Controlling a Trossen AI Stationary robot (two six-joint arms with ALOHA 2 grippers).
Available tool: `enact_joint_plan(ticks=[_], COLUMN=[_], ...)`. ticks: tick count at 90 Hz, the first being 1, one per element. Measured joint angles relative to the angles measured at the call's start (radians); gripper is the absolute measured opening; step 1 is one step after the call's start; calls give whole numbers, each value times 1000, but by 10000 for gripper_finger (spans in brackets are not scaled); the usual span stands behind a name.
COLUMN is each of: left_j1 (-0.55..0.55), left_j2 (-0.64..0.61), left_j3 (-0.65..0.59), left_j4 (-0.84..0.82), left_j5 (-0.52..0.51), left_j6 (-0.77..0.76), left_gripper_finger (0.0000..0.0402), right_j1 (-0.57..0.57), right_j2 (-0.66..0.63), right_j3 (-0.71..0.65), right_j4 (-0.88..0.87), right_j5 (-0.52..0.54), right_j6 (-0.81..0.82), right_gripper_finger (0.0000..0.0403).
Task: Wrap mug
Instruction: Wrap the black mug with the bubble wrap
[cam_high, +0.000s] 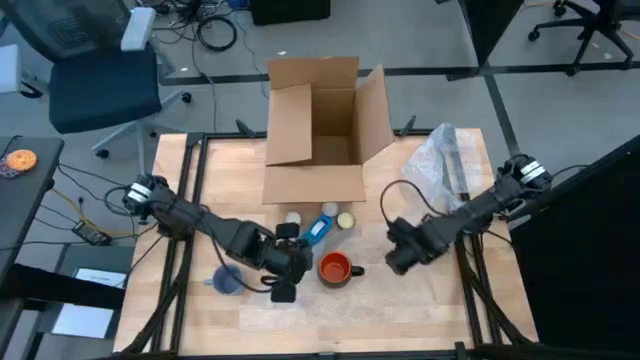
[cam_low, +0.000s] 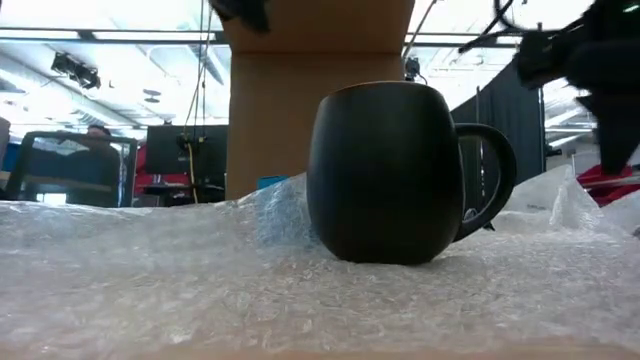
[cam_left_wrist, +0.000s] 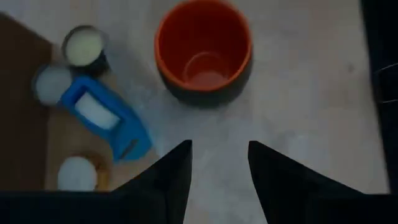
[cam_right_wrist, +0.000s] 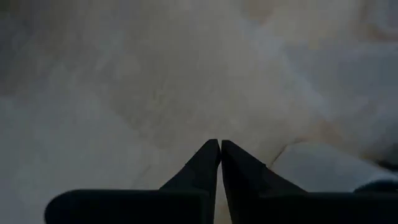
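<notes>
A mug (cam_high: 335, 268), dark outside and orange inside, stands upright on a clear bubble wrap sheet (cam_low: 200, 270); its handle (cam_low: 492, 178) points toward the table's right edge. My left gripper (cam_high: 297, 262) is open just left of the mug, its fingertips (cam_left_wrist: 217, 149) aimed at the mug (cam_left_wrist: 204, 53) and a short way from it. My right gripper (cam_high: 395, 262) is shut to the right of the mug, low over the wrap (cam_right_wrist: 155, 81). My right gripper's shut fingertips (cam_right_wrist: 214, 152) point down at the bubble wrap. I cannot tell whether they touch it.
An open cardboard box (cam_high: 320, 130) stands at the table's far side. A blue tape dispenser (cam_high: 318, 232) and a few small rolls (cam_high: 346, 220) lie between box and mug. Crumpled bubble wrap (cam_high: 445, 160) lies at the far right, a blue object (cam_high: 225, 280) at the near left.
</notes>
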Motion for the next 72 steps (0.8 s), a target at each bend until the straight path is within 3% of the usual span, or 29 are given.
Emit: enact_joint_plan(ticks=[23,47,72], left_j1=[-61,-113,-119], left_j2=[1,1,1], left_j3=[-26,-26,-26], left_j4=[-75,-106,-97], left_j5=[-25,-124,-231], left_j6=[-33,-77,-78], left_gripper_finger=[142,142,142], right_j1=[-235,-353,-380], right_j2=[0,0,-5], right_j3=[-102,-226,-308], right_j4=[56,122,296], right_j5=[-223,-197,-214], right_j6=[-190,-176,-169], right_gripper_finger=[50,113,107])
